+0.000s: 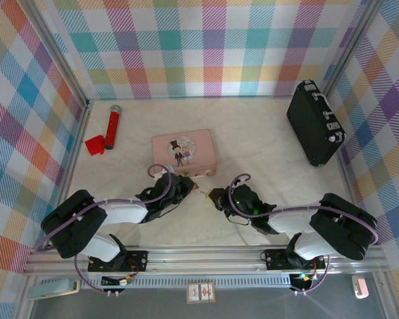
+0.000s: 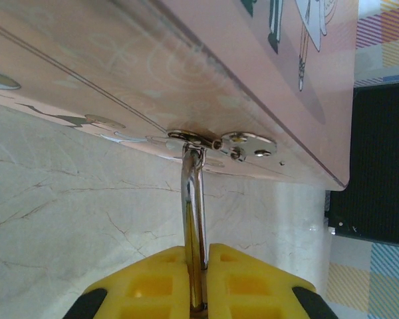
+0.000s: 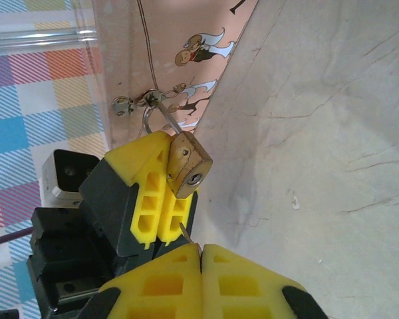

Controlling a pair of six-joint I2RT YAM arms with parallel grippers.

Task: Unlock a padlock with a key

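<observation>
Roughly midway, by appearance. Done: padlock [image 3: 188,163] secured & key [image 3: 183,231] in hand. Left to do: insertion, turn, shackle release.

(a) Left pincer [image 2: 198,266]: shut on padlock, yellow pads pinched tight either side of silver shackle [image 2: 194,193], w/ brass body perched at pad tips & keyhole [image 3: 196,179] facing right arm. Shackle threaded thru hasp [image 2: 216,141] on front of pink tin [image 1: 183,151]. No gap readable betw. shackle & body, so judged locked.

(b) Right pincer [image 3: 201,256]: closed fully on key, w/ just a short thin tip protruding betw. pads. Rest of key hidden inside grip.

(c) Relation: key tip just below keyhole, near but apart, not entered. Tip angled up toward lock body, approx. in line w/ hole, though exact alignment not readable. Padlock just ahead of right pincer's pad tips, w/ left pincer's pads close beside key tip.

(d) Overhead: both pincers nose to nose at near edge of tin, low over marbled surface [image 1: 266,146].

Next, prob.: short fwd push along key axis. Risk of tip skating off brass face if off-centre, w/ padlock hanging from hasp & steadied by left pincer alone.
</observation>
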